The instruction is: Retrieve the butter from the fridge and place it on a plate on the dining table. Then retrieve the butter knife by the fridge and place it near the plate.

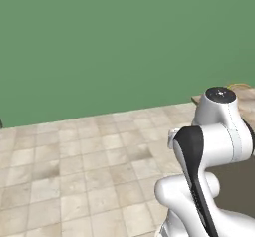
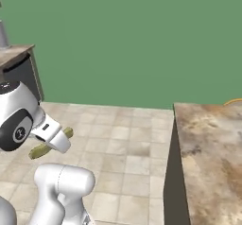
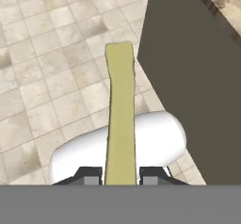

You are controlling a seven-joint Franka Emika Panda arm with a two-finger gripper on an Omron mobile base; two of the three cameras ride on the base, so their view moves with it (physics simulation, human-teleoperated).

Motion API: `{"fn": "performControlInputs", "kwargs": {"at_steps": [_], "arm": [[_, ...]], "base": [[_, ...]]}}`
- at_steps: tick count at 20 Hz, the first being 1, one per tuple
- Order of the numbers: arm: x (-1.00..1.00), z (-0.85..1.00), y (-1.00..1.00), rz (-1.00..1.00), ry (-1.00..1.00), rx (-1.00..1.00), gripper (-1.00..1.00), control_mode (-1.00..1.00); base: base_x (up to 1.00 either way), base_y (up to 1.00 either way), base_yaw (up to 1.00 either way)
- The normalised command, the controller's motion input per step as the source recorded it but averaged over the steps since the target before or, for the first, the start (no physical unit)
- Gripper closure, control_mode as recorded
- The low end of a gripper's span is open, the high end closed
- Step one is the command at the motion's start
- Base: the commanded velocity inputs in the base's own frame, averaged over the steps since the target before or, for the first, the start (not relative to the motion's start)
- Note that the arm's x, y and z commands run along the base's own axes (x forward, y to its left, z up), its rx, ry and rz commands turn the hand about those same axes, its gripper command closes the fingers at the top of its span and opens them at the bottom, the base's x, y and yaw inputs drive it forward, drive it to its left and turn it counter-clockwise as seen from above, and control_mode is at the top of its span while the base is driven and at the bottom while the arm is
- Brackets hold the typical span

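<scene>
Olive-yellow and slim, the butter [image 3: 120,115] runs up the middle of the hand view, pinched near its middle between the two dark fingertips [image 3: 89,176], so the gripper [image 3: 120,177] is clamped on the stick and carrying it. Over in the right base view the same stick [image 2: 45,148] pokes out at a slant from the white hand at the left of the frame, hanging above the beige tiled floor [image 2: 123,158]. And look to the right of that frame: the marbled stone top of the dining table [image 2: 212,148] comes in from the right edge, its dark side panel dropping to the tiles, well apart from the butter for now. In the hand view that dark panel sits at the upper right, with a sliver of the stone top in the corner. So where do we stand? By my reading the fetch from the fridge is done and the carry is on. To come: reaching the table, finding the plate, laying the butter on it, then the whole butter-knife leg. A green wall [image 1: 99,47] closes off the background.
</scene>
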Motion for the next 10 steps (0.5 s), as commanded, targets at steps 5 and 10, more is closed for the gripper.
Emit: {"fn": "performControlInputs", "kwargs": {"at_steps": [5, 10], "arm": [[0.00, 0.00, 0.00, 0.00, 0.00, 0.00, 1.00, 1.00], [0.00, 0.00, 0.00, 0.00, 0.00, 0.00, 1.00, 1.00]], "base": [[1.00, 0.32, -0.21], [1.00, 0.54, -0.32]]}}
